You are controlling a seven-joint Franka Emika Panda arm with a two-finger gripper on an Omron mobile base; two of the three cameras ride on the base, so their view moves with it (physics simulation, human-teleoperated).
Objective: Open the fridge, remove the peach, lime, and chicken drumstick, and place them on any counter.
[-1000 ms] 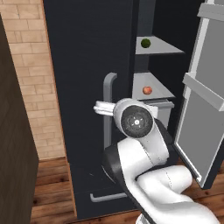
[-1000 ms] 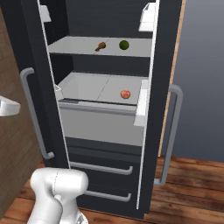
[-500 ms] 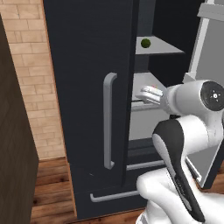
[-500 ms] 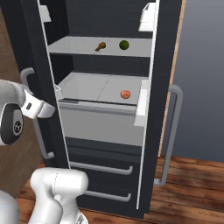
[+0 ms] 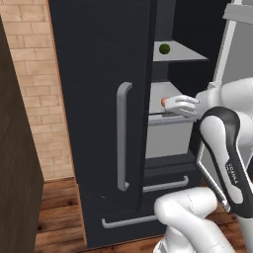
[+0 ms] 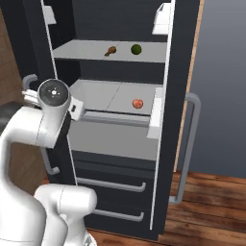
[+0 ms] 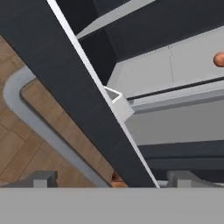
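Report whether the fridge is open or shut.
Open: both doors of the fridge stand swung out, exposing shelves holding the peach, lime and chicken drumstick.

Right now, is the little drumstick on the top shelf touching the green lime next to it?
Apart. The right base view shows the chicken drumstick and the lime side by side on the fridge's upper shelf, with bare grey shelf between them.

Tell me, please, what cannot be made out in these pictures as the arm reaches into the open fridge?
- Tool: left base view, its tip is in plain view, but open or shut is unclear.
- Peach: hand view, cut off by the right edge.
- Peach in left base view: a sliver shows beside the tool; contact cannot be judged.
- Chicken drumstick: right base view, too small for detail.
- Lime: left base view, its shelf is partly behind the door.
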